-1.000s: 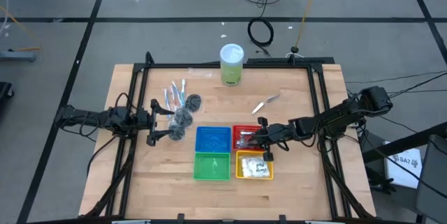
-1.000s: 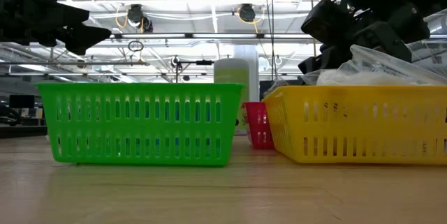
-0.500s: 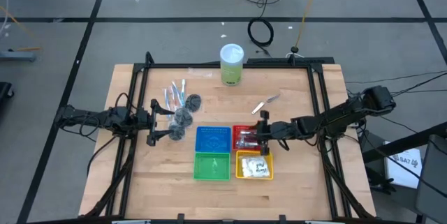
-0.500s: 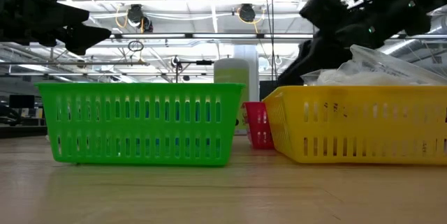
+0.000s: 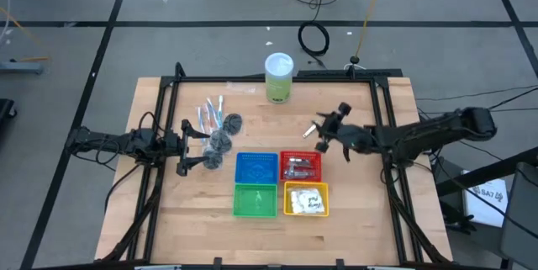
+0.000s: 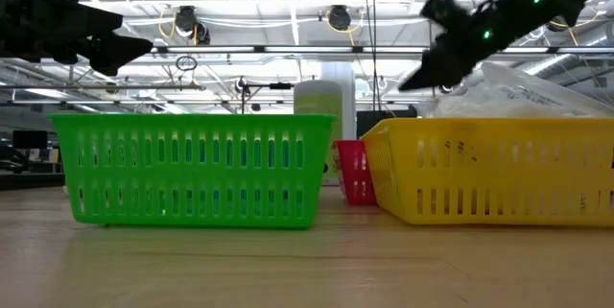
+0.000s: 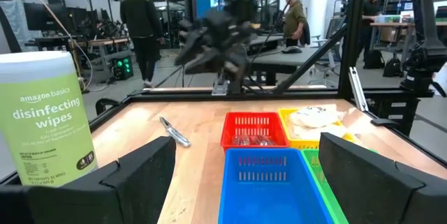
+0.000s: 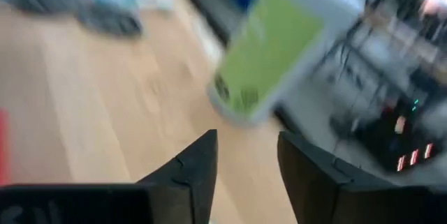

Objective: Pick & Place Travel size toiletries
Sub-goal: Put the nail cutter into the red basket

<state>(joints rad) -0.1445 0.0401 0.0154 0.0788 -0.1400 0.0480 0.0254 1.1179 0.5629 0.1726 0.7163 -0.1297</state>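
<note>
Since a second ago: right gripper (image 5: 334, 132) gone from over the red basket (image 5: 300, 166) to beside the small silver tool on bare wood.

High view: fingers parted, holding nothing. Tubes in the red basket, white sachets (image 5: 309, 203) in the yellow basket (image 5: 305, 199). Sticks (image 5: 208, 113) and dark puffs (image 5: 220, 141) near the left gripper (image 5: 185, 145), spread wide, empty.

Low view: right gripper (image 6: 451, 35) raised above the yellow basket (image 6: 489, 171).

Left wrist view: fingers (image 7: 143, 172) wide apart.

Right wrist view: fingers (image 8: 195, 172) apart, green cylinder (image 8: 269, 56) beyond.
</note>
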